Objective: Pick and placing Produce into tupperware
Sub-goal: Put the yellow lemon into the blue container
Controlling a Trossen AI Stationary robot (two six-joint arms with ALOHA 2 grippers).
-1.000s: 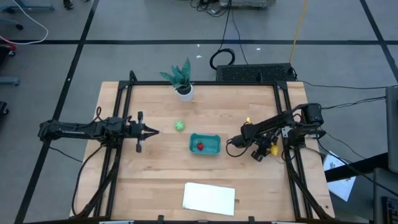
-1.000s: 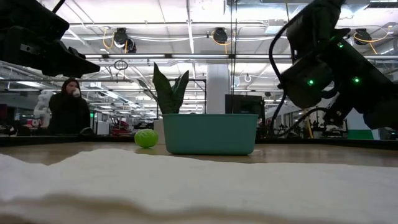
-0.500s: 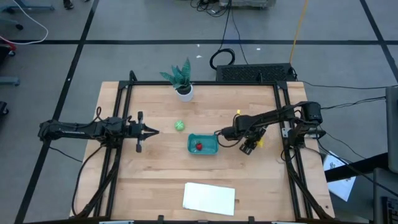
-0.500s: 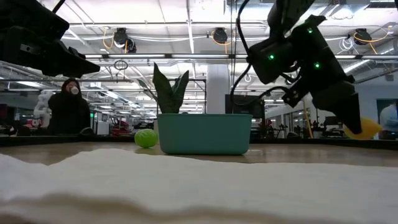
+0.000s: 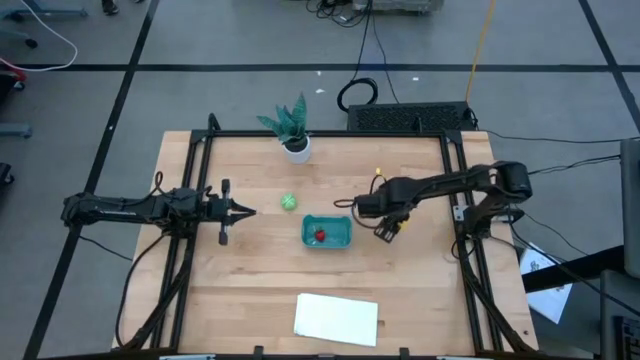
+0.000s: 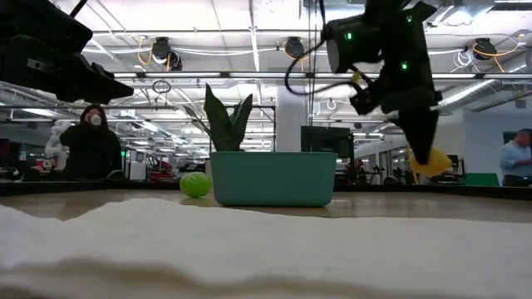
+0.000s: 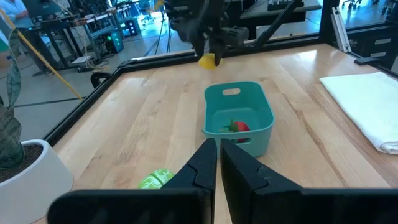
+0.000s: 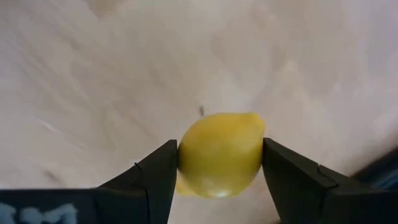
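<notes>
Now we see the right gripper (image 5: 386, 229), clamped on the yellow lemon (image 8: 219, 154), has swung in beside the teal tupperware (image 5: 328, 232) where the strawberry (image 5: 320, 236) lies, so release looks close; the left gripper (image 5: 244, 210) waits with fingers together.

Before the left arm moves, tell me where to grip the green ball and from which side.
Grip the green ball across its widest middle, coming straight down. It is round, so any axis works, and it sits free on the table, apart from the teal container and potted plant, leaving room for the jaws. The left gripper is nearest; the right gripper holds the lemon.
</notes>
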